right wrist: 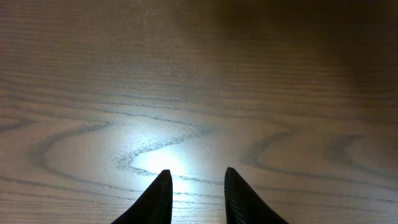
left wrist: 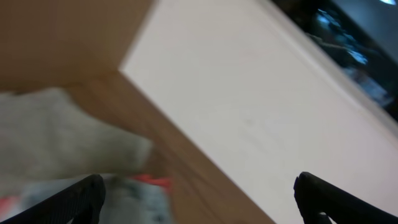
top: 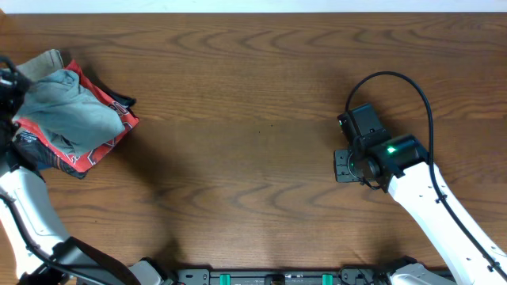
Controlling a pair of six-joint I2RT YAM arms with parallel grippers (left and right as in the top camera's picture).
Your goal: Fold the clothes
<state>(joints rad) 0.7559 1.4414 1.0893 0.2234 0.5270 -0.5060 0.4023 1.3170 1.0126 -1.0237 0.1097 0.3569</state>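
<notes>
The clothes [top: 73,111], a pale light-blue garment, lie crumpled on top of a red T-shirt [top: 113,131] at the left edge of the table [top: 253,87], near its far corner, with a beige-grey garment [top: 44,62] peeking out behind them. The left gripper [left wrist: 196,199] hangs over that pile with its fingers spread wide and nothing between them; the blurred pale fabric below it may be the same garment. The right gripper [right wrist: 196,193] sits over bare wood toward the right edge, tips slightly parted and empty.
</notes>
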